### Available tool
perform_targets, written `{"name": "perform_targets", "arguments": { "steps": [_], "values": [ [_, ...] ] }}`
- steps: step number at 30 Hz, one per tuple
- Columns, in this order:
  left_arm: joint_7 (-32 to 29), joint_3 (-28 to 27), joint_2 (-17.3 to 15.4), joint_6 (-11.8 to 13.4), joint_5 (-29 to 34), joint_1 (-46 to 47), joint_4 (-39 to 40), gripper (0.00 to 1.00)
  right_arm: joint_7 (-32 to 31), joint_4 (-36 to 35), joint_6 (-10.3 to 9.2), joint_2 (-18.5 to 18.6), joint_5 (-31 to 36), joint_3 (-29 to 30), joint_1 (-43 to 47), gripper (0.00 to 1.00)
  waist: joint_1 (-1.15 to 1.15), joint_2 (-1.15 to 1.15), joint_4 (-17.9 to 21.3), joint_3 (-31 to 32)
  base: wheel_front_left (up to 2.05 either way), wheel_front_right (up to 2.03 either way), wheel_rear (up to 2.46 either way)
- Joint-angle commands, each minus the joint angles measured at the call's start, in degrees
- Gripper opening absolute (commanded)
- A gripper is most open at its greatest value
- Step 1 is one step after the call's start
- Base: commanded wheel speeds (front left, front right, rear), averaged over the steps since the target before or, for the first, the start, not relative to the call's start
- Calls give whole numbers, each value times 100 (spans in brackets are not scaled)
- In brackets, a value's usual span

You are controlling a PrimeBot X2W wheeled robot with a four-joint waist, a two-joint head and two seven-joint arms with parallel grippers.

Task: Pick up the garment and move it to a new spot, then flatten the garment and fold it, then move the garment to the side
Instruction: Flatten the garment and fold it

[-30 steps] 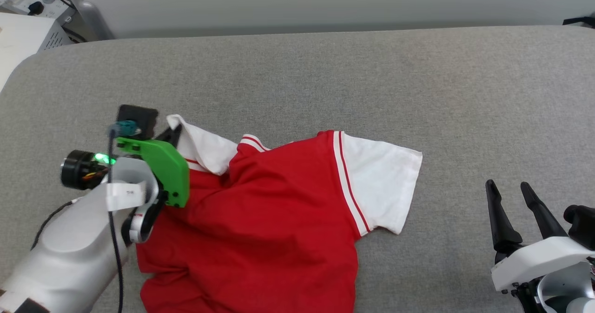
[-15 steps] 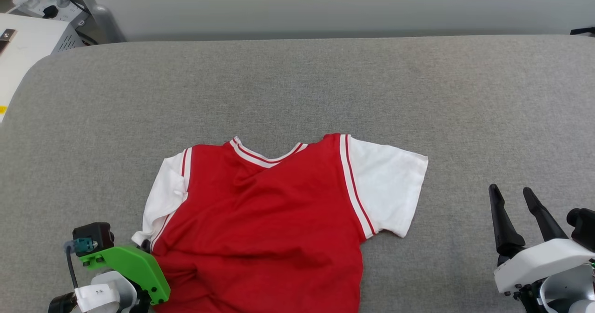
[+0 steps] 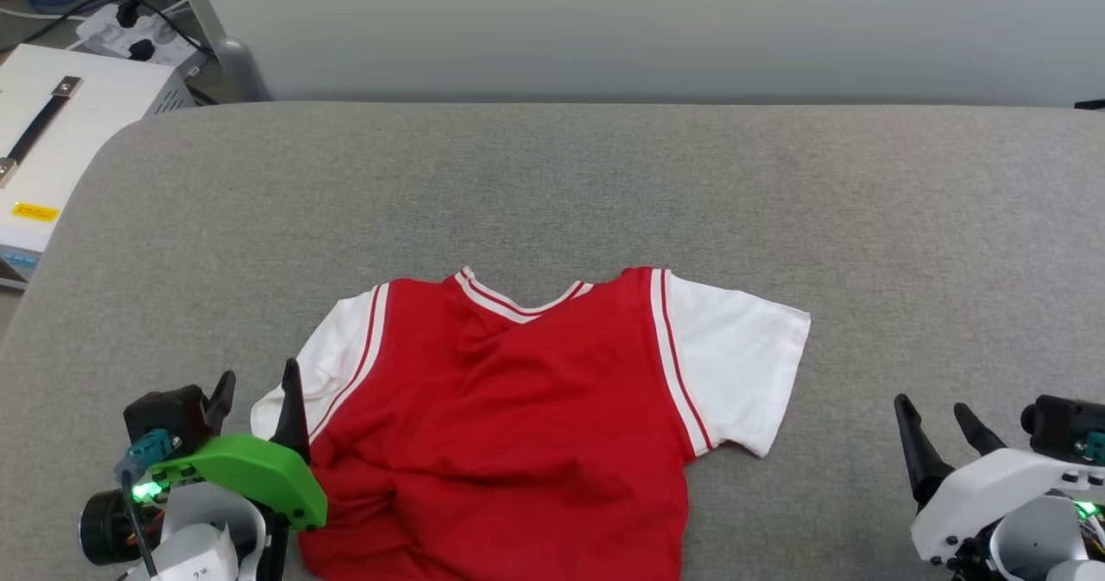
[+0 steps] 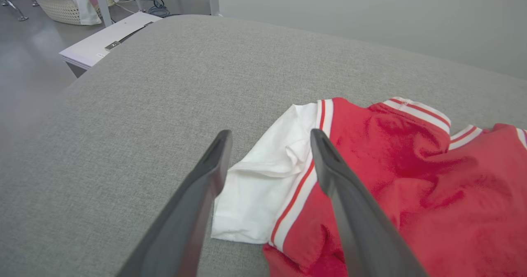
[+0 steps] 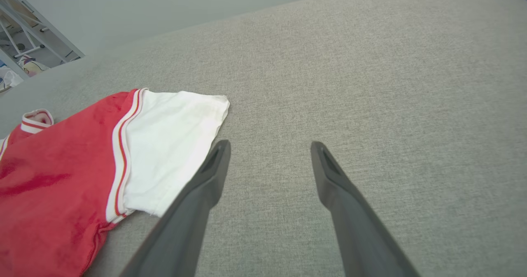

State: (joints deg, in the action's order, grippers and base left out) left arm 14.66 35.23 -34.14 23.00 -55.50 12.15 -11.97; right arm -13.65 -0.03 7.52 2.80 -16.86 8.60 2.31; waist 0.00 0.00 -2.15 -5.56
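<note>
The garment (image 3: 527, 426) is a red jersey with white short sleeves and red-striped trim, lying spread on the grey padded table with its plain red side up and collar at the far side; no print shows. Its lower red part is rumpled. My left gripper (image 3: 259, 382) stands open at the lower left, just in front of the garment's left sleeve (image 4: 263, 182), with nothing between its fingers. My right gripper (image 3: 934, 411) is open at the lower right, over bare table to the right of the other sleeve (image 5: 173, 145).
The grey table (image 3: 552, 184) stretches wide behind and to both sides of the garment. A white box with a dark handle (image 3: 52, 123) and a power strip with cables (image 3: 129, 28) sit off the table's far left corner. A basket (image 4: 61, 1) stands on the floor.
The left gripper let go of the left sleeve and drew back to the lower left, now open. The garment settled spread out. The camera tilted, shifting the picture down.
</note>
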Motion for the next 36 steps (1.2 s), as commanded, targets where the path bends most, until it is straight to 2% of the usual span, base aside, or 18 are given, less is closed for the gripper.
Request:
{"name": "perform_targets", "arguments": {
  "steps": [1,5,11,21,24,28,29,30,31,32,36],
  "values": [
    [31,-129,53,61,254,-174,187,100,-135,122,-3,39,-7,-19,-204,100,0,0,-84,34,0,0,0],
    [32,-409,189,103,927,-403,845,100,-735,604,-3,244,-168,-223,-623,100,0,0,-253,-35,0,0,0],
    [33,-467,422,58,1462,-461,1369,100,-1710,1276,-3,581,-273,-660,-1430,100,0,0,-517,-220,0,0,0],
    [33,-428,746,-173,1795,-259,1502,100,-2323,2597,-3,838,-34,-1061,-2600,100,0,0,-914,-552,0,0,0],
    [33,-437,819,-250,1848,-222,1469,100,-2508,3042,-3,818,34,-1084,-2698,100,0,0,-993,-622,0,0,0],
    [33,-510,938,-329,1880,-226,1387,100,-3123,3594,-3,701,-11,-1228,-2573,100,0,0,-1044,-659,0,0,0],
    [33,-539,965,-347,1889,-236,1364,100,-3276,3683,-3,671,-38,-1248,-2528,81,0,0,-1046,-668,0,0,0],
    [33,-565,987,-358,1893,-246,1348,100,-3351,3715,-3,644,-75,-1260,-2505,43,0,0,-1044,-676,0,0,0],
    [33,-597,1009,-375,1901,-256,1329,100,-3394,3719,-3,616,-126,-1263,-2491,10,0,0,-1038,-684,0,0,0],
    [33,-625,1023,-387,1911,-265,1314,100,-3401,3704,-3,608,-147,-1273,-2489,0,0,0,-1026,-686,0,0,0],
    [33,-739,1066,-448,1944,-312,1238,100,-3171,3458,-3,683,-233,-1256,-2572,0,0,0,-957,-636,0,0,0]
  ]
}}
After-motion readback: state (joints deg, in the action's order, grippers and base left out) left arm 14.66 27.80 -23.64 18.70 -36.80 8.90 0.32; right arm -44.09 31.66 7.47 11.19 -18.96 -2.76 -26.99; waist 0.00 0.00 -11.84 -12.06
